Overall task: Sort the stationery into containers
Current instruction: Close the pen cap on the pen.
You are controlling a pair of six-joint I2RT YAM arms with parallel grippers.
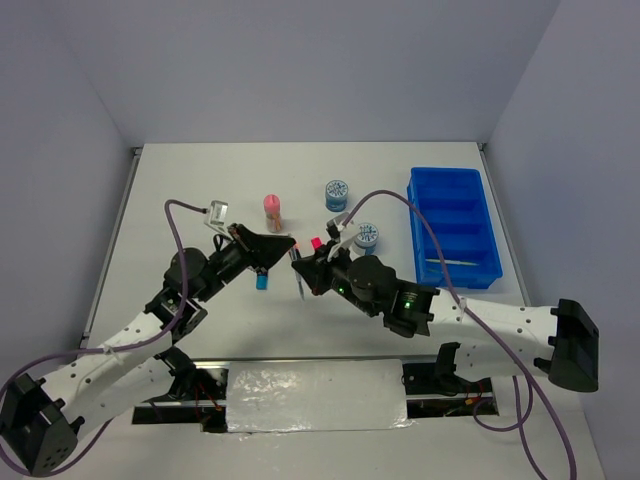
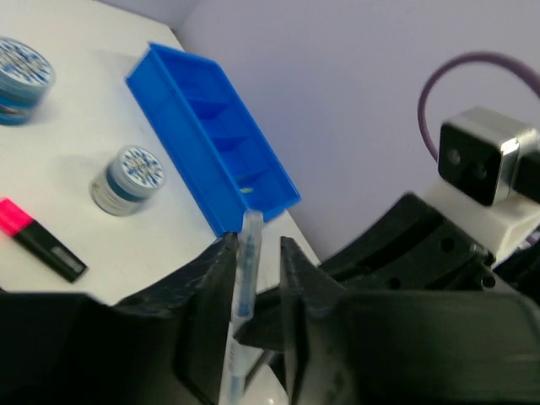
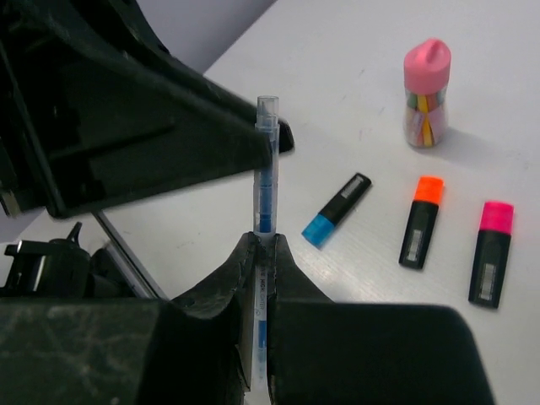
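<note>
A thin pale pen [image 3: 266, 177] with a blue core stands upright in my right gripper [image 3: 265, 240], which is shut near its middle. The pen's [image 2: 246, 261] top end sits between the jaws of my left gripper [image 2: 257, 249]. It leans on one finger with a gap to the other, so that gripper is open. Both grippers meet above the table's middle [image 1: 299, 270]. The blue divided tray [image 1: 412, 215] lies at the right and holds another pale pen [image 1: 455, 263]. Blue [image 3: 336, 210], orange [image 3: 422, 222] and pink [image 3: 491, 251] highlighters lie on the table.
A pink-topped tube [image 1: 272, 212] stands behind the grippers. Two blue-white patterned rolls [image 1: 337, 193] [image 1: 366, 236] sit between the grippers and the tray. Purple cables arch over both arms.
</note>
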